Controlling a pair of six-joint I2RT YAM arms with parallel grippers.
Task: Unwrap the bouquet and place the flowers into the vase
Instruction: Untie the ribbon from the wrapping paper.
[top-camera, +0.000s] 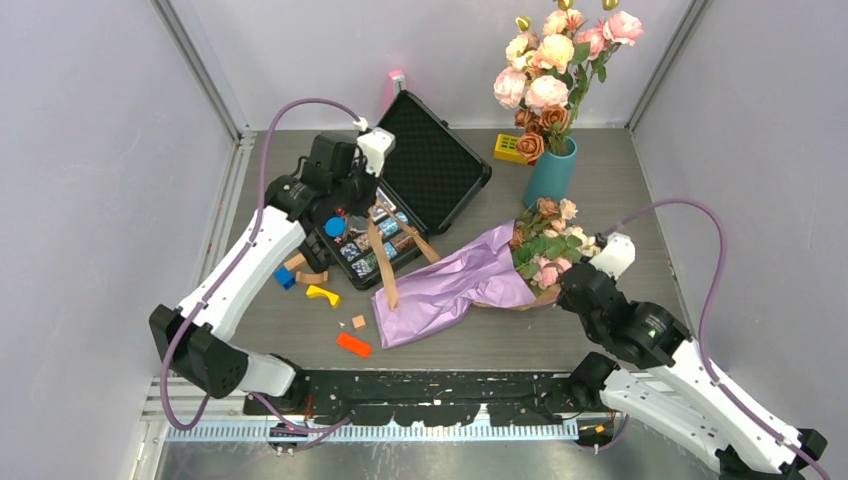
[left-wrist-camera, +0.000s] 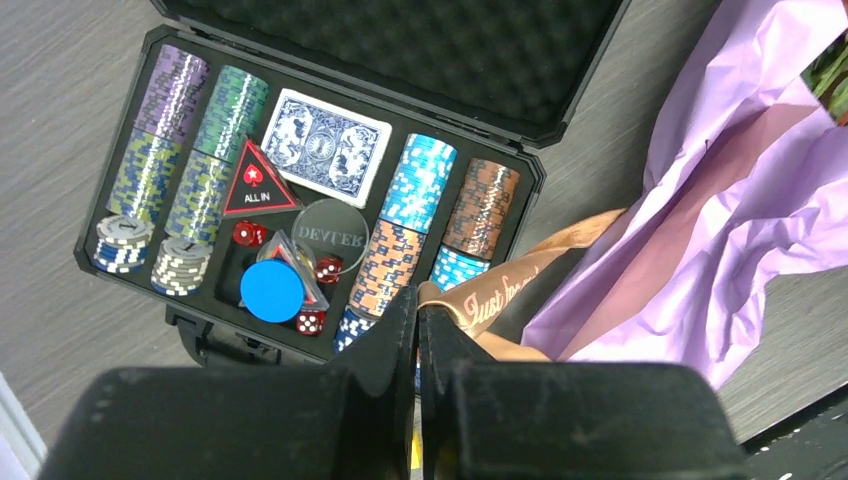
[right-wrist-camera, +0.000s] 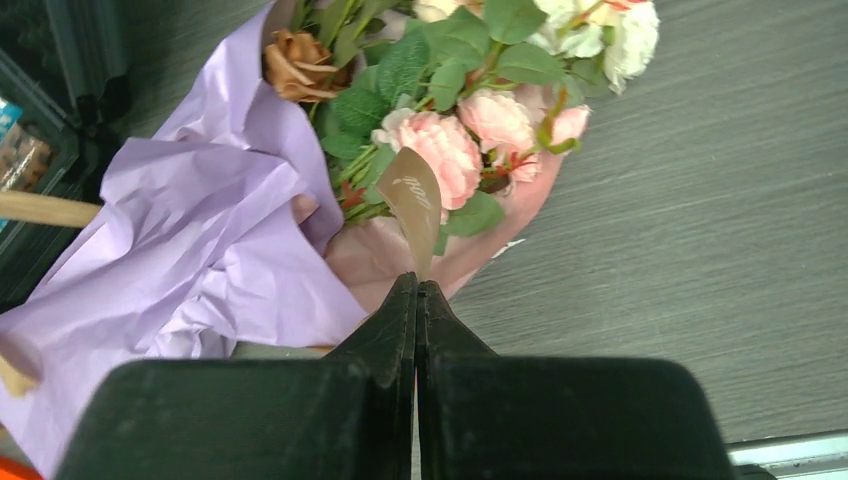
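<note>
Bouquet (top-camera: 450, 285) wrapped, flowers (right-wrist-camera: 440, 150) not yet in vase (top-camera: 550, 175); left gripper (left-wrist-camera: 417, 300) at its ten o'clock, right gripper (right-wrist-camera: 415, 285) at three, each clamped on tan ribbon (left-wrist-camera: 500, 290).

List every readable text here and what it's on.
"ALL IN": red-black triangle.
"DEALER": grey disc.
"Just for", rest hidden: tan ribbon.
Chip faces: too small to read.

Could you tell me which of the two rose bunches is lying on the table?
The small bunch in the lilac paper, by the right gripper; the bigger bunch stands in the teal vase.
</note>
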